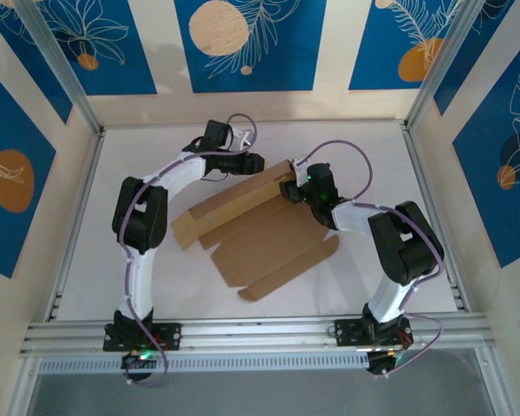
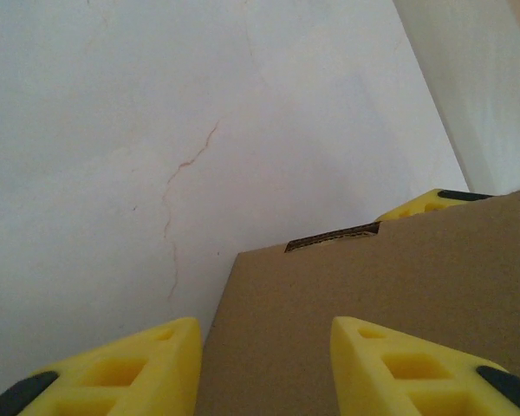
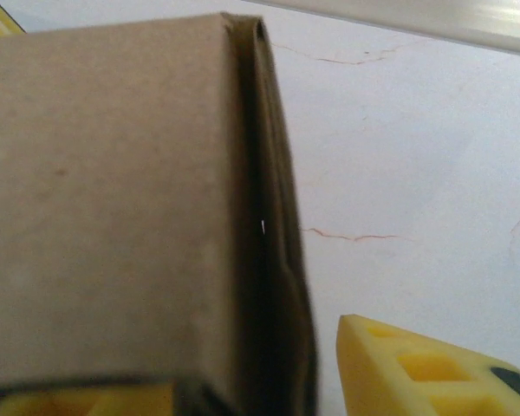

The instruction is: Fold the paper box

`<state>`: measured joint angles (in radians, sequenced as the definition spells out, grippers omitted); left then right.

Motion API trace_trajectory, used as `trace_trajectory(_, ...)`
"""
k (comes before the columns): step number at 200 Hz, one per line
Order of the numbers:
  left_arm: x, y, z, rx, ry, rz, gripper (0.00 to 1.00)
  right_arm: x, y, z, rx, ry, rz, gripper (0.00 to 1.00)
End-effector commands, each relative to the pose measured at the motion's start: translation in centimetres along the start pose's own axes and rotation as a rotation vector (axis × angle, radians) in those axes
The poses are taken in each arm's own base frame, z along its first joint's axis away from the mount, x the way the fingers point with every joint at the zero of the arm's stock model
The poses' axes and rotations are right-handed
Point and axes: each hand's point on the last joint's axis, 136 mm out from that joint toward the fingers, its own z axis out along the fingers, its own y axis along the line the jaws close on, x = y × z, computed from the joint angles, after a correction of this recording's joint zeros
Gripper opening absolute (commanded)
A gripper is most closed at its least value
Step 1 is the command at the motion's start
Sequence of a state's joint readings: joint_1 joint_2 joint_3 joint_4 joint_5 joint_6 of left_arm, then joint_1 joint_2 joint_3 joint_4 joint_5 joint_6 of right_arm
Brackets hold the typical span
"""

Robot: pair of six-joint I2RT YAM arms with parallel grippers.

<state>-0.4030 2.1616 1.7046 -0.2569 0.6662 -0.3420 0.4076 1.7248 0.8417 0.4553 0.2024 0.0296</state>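
**Brown cardboard sheet, one panel raised, both grippers near its right end**

The paper box (image 1: pixel 260 238) lies mostly flat on a white table (image 1: pixel 95 260), with its far panel folded up. The left gripper (image 1: pixel 262 162) sits behind that panel, near its right end, its yellow fingers (image 2: pixel 130 373) partway apart over the cardboard face. The right gripper (image 1: pixel 288 188) is at the panel's right end. Its jaws are partway apart and straddle the doubled edge, with a gap beside one finger.
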Motion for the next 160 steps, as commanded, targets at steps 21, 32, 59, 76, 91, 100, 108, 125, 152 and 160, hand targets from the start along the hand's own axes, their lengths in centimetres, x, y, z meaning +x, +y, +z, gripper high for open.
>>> trace_trajectory(21,-0.3,0.5,-0.3,0.023,-0.004,-0.039,0.38,-0.2,0.7,-0.2,-0.002,-0.007,-0.035,0.38)
trace_trajectory(32,-0.3,0.4,-0.3,0.031,-0.01,-0.049,0.36,0.0,1.0,-0.1,0.007,0.0,-0.05,0.34)
trace_trajectory(59,-0.1,0.2,0.0,0.069,-0.028,-0.083,0.31,0.6,1.6,0.0,0.055,0.025,-0.091,0.29)
trace_trajectory(76,0.2,0.0,0.3,0.086,-0.027,-0.091,0.27,0.8,1.5,0.1,0.083,0.034,-0.094,0.21)
trace_trajectory(91,0.5,-0.3,0.7,0.108,-0.02,-0.104,0.23,1.1,1.3,0.3,0.102,0.054,-0.094,0.15)
trace_trajectory(100,0.8,-0.7,0.9,0.128,-0.011,-0.107,0.21,1.2,1.3,0.3,0.11,0.056,-0.097,0.13)
trace_trajectory(108,1.0,-1.1,1.1,0.14,-0.005,-0.107,0.2,1.2,1.2,0.4,0.122,0.062,-0.099,0.1)
trace_trajectory(125,1.3,-1.9,1.4,0.16,0.006,-0.1,0.17,1.1,0.9,0.5,0.152,0.07,-0.095,0.05)
trace_trajectory(152,1.6,-2.9,1.6,0.181,0.014,-0.103,0.12,0.5,0.0,0.5,0.224,0.068,-0.086,0.0)
trace_trajectory(160,1.6,-3.1,1.6,0.19,0.013,-0.105,0.12,0.3,-0.3,0.6,0.247,0.067,-0.086,0.0)
